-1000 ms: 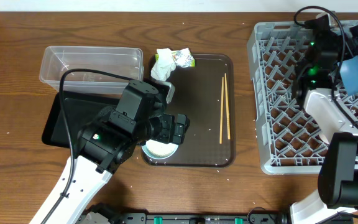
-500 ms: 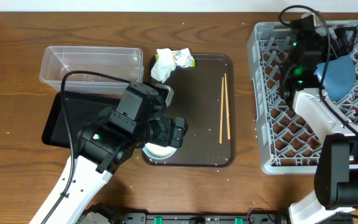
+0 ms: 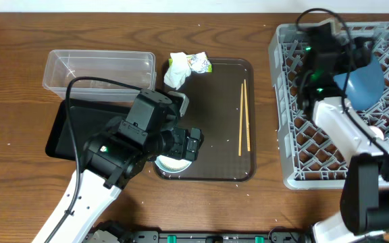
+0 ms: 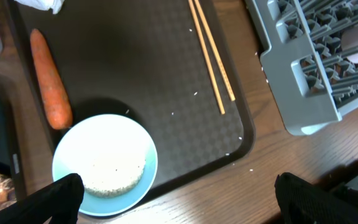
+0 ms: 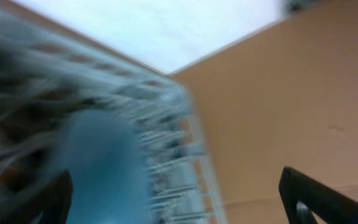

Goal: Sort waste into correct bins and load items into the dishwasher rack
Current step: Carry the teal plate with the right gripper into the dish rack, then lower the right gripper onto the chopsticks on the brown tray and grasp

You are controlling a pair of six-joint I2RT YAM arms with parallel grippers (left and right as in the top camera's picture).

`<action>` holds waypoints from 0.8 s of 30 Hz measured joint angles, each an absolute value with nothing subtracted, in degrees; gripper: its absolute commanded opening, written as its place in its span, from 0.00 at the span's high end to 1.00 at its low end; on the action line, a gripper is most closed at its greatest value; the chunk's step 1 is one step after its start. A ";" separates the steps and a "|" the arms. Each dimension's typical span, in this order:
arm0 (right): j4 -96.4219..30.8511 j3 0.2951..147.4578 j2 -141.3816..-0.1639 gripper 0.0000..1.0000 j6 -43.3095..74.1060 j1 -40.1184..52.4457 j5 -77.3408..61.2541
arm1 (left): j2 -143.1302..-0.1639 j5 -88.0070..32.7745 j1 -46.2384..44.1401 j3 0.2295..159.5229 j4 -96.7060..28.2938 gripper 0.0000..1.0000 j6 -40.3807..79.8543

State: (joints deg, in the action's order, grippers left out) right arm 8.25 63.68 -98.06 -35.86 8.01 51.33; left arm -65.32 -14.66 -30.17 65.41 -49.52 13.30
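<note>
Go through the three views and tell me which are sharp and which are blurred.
Overhead view: sharp, evenly lit, the dishwasher rack lattice crisp. Left wrist view: sharp too, with the carrot, the chopsticks and the rice in the bowl clearly outlined. Right wrist view: heavily motion-blurred; the rack is a grey smear and the blue shape against it cannot be identified.

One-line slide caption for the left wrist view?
Open left pincer over bowl of rice; carrot and chopsticks on brown tray beside dishwasher rack.
</note>
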 measured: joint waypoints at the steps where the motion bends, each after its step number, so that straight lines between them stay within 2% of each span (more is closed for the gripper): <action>1: 3.75 63.61 -97.10 0.01 -32.69 8.69 49.50 | -64.84 -14.63 -30.15 65.41 -49.45 0.01 13.02; 4: -10.31 63.59 -93.30 0.02 -20.21 10.63 38.09 | -62.59 -13.08 -30.15 65.45 -49.56 0.02 12.36; 7: -18.24 63.59 -89.52 0.15 -9.17 10.79 22.59 | -59.88 -10.70 -30.15 65.52 -49.76 0.02 11.90; 9: -22.04 63.59 -87.20 0.21 -2.74 10.79 12.47 | -58.89 -9.89 -30.15 65.54 -49.95 0.02 11.79; 14: -29.54 63.70 -84.55 0.22 9.15 12.53 -7.03 | -58.43 -8.73 -30.15 65.58 -50.19 0.02 11.73; 16: -33.19 63.70 -84.97 0.23 12.38 14.63 -9.93 | -58.43 -8.58 -30.15 65.58 -50.24 0.02 11.73; 19: -35.79 63.68 -86.78 0.38 16.49 18.31 -11.68 | -58.46 -8.58 -30.15 65.58 -50.28 0.02 11.73; 22: -35.86 63.68 -90.45 0.43 21.10 22.00 -10.70 | -58.54 -8.58 -30.15 65.58 -50.33 0.02 11.73; 24: -35.55 63.68 -93.21 0.51 23.97 23.86 -8.58 | -58.61 -8.58 -30.15 65.58 -50.35 0.02 11.73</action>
State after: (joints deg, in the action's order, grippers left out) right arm -35.55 63.68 -93.21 23.97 23.86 -8.58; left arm -58.61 -8.58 -30.15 65.58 -50.35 11.73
